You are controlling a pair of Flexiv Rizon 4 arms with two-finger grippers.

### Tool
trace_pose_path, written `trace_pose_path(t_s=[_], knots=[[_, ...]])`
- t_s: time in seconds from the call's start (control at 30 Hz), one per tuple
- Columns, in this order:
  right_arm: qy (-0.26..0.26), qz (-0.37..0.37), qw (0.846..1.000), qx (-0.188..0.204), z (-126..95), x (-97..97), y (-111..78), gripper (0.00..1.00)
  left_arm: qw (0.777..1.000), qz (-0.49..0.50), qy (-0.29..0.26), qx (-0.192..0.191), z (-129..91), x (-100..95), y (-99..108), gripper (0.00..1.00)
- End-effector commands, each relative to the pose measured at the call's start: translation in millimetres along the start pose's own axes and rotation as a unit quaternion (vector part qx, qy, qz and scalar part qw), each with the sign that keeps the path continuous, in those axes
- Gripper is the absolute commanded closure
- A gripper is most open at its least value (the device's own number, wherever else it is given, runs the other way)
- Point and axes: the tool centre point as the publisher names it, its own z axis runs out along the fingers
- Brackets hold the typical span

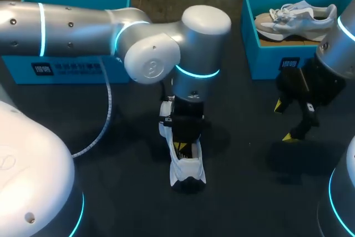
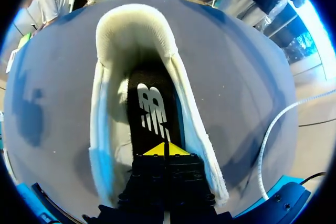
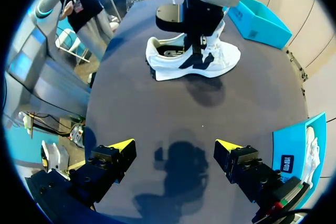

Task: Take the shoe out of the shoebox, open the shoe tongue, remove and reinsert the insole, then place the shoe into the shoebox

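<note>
Left end effector [image 2: 165,149]: lowered into the mouth of the shoe [image 2: 105,145]; yellow tips pressed together on the dark insole [image 2: 152,111]; cannot tell whether any of the insole is pinched between them
Shoe position: upright on its sole at mid-bench [image 1: 127,181], outside both boxes; directly under the left end effector [image 1: 183,148]
Shoe [image 1: 188,173] long axis: runs toward and away from the robot, slightly skewed; padded heel collar at the near end, laced toe end toward the far boxes
Bearing from the left end effector: heel lies straight ahead of the tips, toe behind them; insole runs along the same line, so a pull would likely go up and back toward the heel
Right end effector [image 3: 174,144]: fingers spread wide, holding nothing; hovers over bare bench, well apart from the shoe [image 3: 173,66], side-on to it
Nearer arm: left, already inside; right end effector [image 1: 284,120] not in contact
Boxes: left shoebox [image 1: 72,67] and right shoebox [image 1: 266,54] at the far edge; the right one holds a second shoe [image 1: 299,18]
</note>
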Motion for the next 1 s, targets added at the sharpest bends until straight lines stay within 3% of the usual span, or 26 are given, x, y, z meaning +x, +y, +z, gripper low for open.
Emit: trace_pose_path(t_s=[0.03,0.27,0.4,0.73,1.0], knots=[[0.0,0.0,1.0,0.0,1,0.5,-0.1,0.0,1.0,-0.003,0.005,-0.006,4,1.8,-5,1.0],[0.0,0.0,1.0,0.0,1,0.5,-0.1,0.0,0.999,-0.017,-0.034,-0.027,27,-2.0,-4,1.0],[0.0,0.0,1.0,0.0,1,0.5,-0.1,0.0,0.997,-0.032,-0.069,-0.008,33,-4.1,3,1.0],[0.0,0.0,1.0,0.0,1,0.5,-0.1,0.0,0.997,-0.029,-0.073,-0.025,-7,1.5,-2,1.0],[0.0,0.0,1.0,0.0,1,0.5,-0.1,0.0,0.997,-0.046,-0.053,-0.038,-14,6.8,-5,1.0]])
